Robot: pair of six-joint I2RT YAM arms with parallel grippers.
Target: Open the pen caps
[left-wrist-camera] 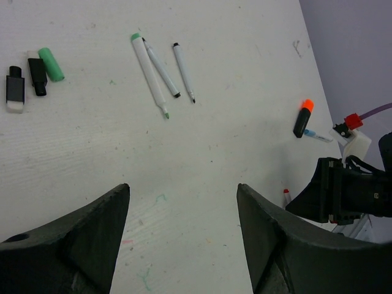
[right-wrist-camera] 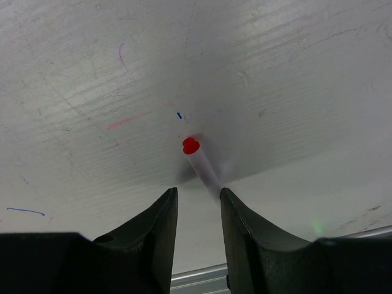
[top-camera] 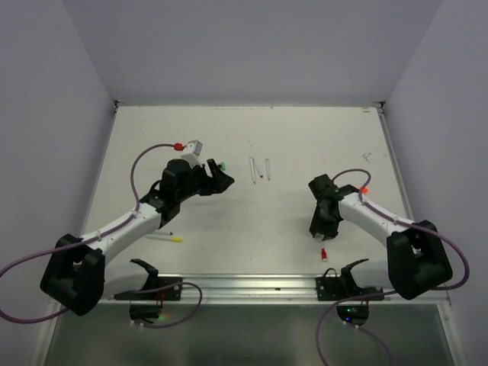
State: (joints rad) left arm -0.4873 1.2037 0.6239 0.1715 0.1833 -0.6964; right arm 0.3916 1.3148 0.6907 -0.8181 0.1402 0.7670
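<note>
The red cap (right-wrist-camera: pixel 191 146) sits on the end of its white barrel (right-wrist-camera: pixel 206 168) that points away from my fingers. This pen lies flat on the table (top-camera: pixel 282 229) at the near right, just beyond the metal rail (top-camera: pixel 252 284). My right gripper (right-wrist-camera: pixel 199 193) hangs over the barrel's bare end with its jaws narrow and a slim gap between them. Nothing is clamped as far as the views show, and I cannot tell whether the barrel tip touches a finger. My left gripper (left-wrist-camera: pixel 182 187) stands wide and empty at the left centre of the table.

Procedure, as I judge it:
1. Lower the right gripper until the barrel sits square between the pads.
2. Close on the white part only, well back from the cap.
3. Lift, and present the cap toward the left.
4. Bring the left gripper across and narrow it onto the cap.
5. Pull straight along the pen's axis. A sideways pull could bend or drop the thin barrel.

Clearances:
- The rail lies close on the near side of the pen, so approach from above.
- Open table between the two arms gives room for the hand-over.
- Avoid the far centre, where three uncapped pens (left-wrist-camera: pixel 162 70) lie.
- Avoid the green cap (left-wrist-camera: pixel 51 64) and black caps (left-wrist-camera: pixel 38 76) near the left gripper.
</note>
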